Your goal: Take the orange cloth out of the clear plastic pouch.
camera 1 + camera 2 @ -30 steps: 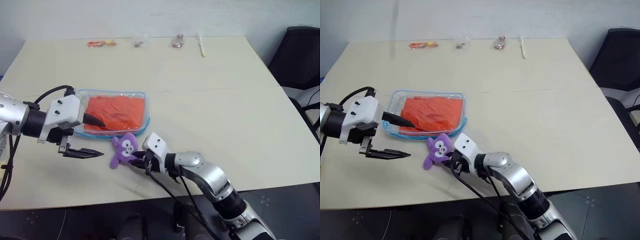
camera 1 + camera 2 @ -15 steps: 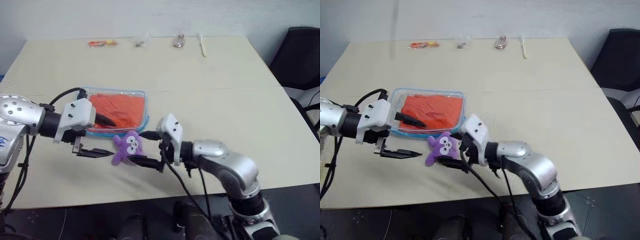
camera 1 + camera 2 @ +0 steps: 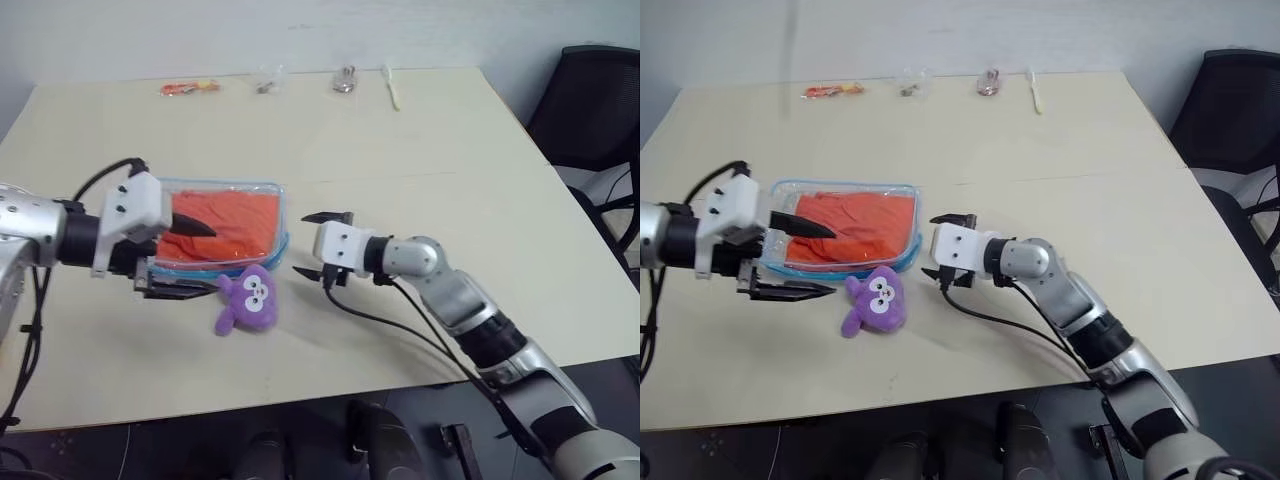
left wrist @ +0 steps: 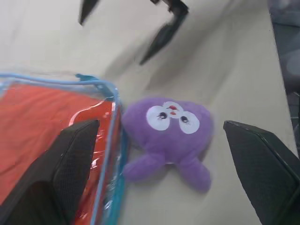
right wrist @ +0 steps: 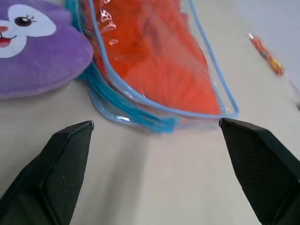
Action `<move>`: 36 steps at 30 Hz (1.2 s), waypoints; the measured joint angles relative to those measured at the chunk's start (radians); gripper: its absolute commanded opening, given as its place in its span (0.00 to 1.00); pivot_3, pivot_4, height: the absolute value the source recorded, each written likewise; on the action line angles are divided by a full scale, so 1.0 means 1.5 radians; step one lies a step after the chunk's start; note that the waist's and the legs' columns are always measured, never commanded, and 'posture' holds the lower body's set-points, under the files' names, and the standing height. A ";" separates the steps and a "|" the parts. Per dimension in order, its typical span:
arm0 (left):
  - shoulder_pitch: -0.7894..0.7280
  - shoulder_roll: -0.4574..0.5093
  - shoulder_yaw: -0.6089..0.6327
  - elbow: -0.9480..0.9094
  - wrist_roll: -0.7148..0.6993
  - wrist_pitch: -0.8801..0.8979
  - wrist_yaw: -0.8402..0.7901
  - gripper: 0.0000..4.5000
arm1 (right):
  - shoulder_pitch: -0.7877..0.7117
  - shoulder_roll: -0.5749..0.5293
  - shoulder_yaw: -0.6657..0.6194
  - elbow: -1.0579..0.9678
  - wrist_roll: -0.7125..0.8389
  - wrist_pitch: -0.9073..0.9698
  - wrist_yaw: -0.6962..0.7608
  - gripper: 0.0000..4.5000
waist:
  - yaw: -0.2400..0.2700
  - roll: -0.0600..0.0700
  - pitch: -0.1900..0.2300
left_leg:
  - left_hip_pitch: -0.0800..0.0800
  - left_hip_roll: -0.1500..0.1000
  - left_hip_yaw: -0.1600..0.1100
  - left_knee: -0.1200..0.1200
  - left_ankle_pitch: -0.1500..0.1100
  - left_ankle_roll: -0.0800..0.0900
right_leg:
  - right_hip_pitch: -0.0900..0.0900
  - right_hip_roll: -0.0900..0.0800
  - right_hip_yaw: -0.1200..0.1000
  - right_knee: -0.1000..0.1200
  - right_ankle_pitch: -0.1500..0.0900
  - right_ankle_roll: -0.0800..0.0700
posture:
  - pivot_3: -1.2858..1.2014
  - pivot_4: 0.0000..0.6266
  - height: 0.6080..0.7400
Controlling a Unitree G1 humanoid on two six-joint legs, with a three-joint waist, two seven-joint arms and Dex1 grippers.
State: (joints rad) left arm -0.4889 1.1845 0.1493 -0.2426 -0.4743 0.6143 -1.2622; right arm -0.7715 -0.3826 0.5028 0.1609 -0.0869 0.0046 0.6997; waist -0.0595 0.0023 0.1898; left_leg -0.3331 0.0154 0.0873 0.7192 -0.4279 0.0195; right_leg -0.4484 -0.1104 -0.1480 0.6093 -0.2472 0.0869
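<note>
The clear plastic pouch (image 3: 283, 228) with a light blue rim lies flat on the table's left half. The orange cloth (image 3: 235, 220) is inside it. A small purple plush toy (image 3: 250, 300) lies on the table just in front of the pouch's right corner. My left gripper (image 3: 192, 259) is open over the pouch's near left part, one finger above the cloth, the other above the table in front. My right gripper (image 3: 314, 244) is open and empty, just right of the pouch's right end, pointing at it. In the right wrist view the pouch (image 5: 140, 101) and cloth (image 5: 154, 61) lie ahead between the fingers.
Small items line the table's far edge: an orange-red packet (image 3: 190, 87), two small clear bags (image 3: 266, 82) (image 3: 345, 78) and a cream-white brush (image 3: 391, 88). A black chair (image 3: 590, 110) stands off the table's right side. A seam (image 3: 430, 175) crosses the tabletop.
My right gripper has let go of the purple plush toy, opened wide, rolled and risen to the pouch's right end. The toy stays on the table. My left gripper has hardly moved.
</note>
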 measured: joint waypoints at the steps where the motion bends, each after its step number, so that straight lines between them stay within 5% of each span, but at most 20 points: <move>1: 0.000 0.004 0.005 0.005 0.000 0.001 0.000 1.00 | -0.005 0.008 0.000 0.019 -0.010 -0.021 0.000 0.99 | 0.001 0.000 0.000 | 0.000 0.000 0.000 0.000 0.000 0.000 | 0.000 0.000 0.000 0.000 0.000 0.000 | 0.52 0.24 1.00; 7: 0.012 0.009 0.022 0.004 -0.004 0.013 0.004 1.00 | -0.041 0.056 0.000 0.136 -0.066 -0.137 -0.016 0.95 | 0.002 0.000 0.000 | -0.001 0.000 -0.003 0.001 0.000 0.000 | 0.000 -0.001 -0.001 0.000 0.000 0.000 | 0.52 0.24 1.00; 16: 0.052 0.009 0.029 -0.045 -0.015 0.025 0.019 1.00 | -0.077 0.088 -0.003 0.262 -0.115 -0.225 -0.049 0.32 | 0.001 0.000 0.000 | -0.002 0.000 -0.004 0.001 0.000 0.000 | 0.000 -0.001 -0.002 0.001 0.000 0.000 | 0.52 0.24 1.00; 30: 0.044 0.008 0.019 -0.041 -0.017 0.018 0.025 1.00 | -0.086 0.125 -0.003 0.305 -0.139 -0.254 -0.049 0.32 | 0.000 0.001 0.000 | -0.002 0.000 -0.004 0.001 0.000 0.000 | 0.000 -0.001 -0.002 0.001 0.000 -0.001 | 0.52 0.24 1.00; 34: 0.031 0.002 0.007 -0.039 -0.016 0.016 0.026 1.00 | -0.086 0.125 -0.003 0.307 -0.141 -0.265 -0.049 0.04 | 0.000 0.001 0.000 | -0.002 0.000 -0.004 0.001 0.000 0.000 | 0.000 -0.001 -0.002 0.001 0.000 -0.001 | 0.52 0.24 1.00; 36: 0.021 -0.005 -0.005 -0.039 -0.017 0.012 0.025 1.00 | -0.085 0.123 -0.003 0.307 -0.141 -0.266 -0.047 0.00 | 0.000 0.001 0.000 | -0.002 0.000 -0.004 0.001 0.000 0.000 | 0.000 -0.001 -0.002 0.001 0.000 -0.001 | 0.52 0.24 1.00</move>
State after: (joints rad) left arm -0.4580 1.1771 0.1416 -0.3008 -0.4991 0.6330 -1.2243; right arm -0.8997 -0.1977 0.4979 0.6215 -0.2988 -0.3947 0.6286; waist -0.0589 0.0032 0.1903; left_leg -0.3354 0.0151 0.0809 0.7207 -0.4277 0.0195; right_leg -0.4478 -0.1117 -0.1510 0.6103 -0.2477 0.0860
